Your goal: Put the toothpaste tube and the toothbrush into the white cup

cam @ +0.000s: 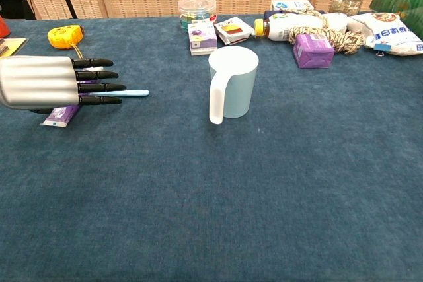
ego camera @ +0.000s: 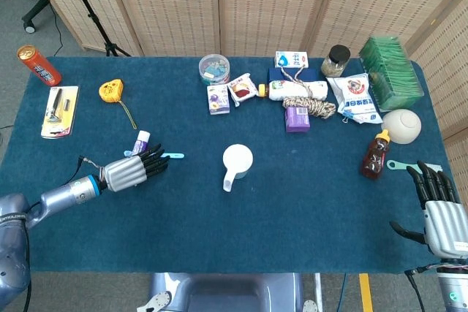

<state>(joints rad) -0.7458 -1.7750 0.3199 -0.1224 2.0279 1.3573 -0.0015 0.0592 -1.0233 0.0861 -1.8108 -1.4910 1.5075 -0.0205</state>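
The white cup [ego camera: 238, 160] [cam: 233, 82] stands upright mid-table, handle toward me. The purple toothpaste tube [ego camera: 140, 139] [cam: 59, 117] lies left of it, mostly hidden beneath my left hand [ego camera: 135, 172] [cam: 59, 84]. That hand hovers low over the tube with straight, spread fingers and holds nothing; contact with the tube cannot be judged. The light-blue toothbrush [ego camera: 173, 156] [cam: 135, 92] lies flat, its end sticking out past the fingertips toward the cup. My right hand [ego camera: 439, 206] hovers open above the front right corner, seen only in the head view.
Along the back edge sit a clear tub [ego camera: 214, 68], small boxes, a rope bundle [ego camera: 311, 106], a snack bag and a green pack. A brown sauce bottle [ego camera: 375, 154] and white bowl [ego camera: 402, 125] stand right. A red can [ego camera: 38, 65], razor pack [ego camera: 60, 110] and yellow tape measure [ego camera: 111, 90] lie left.
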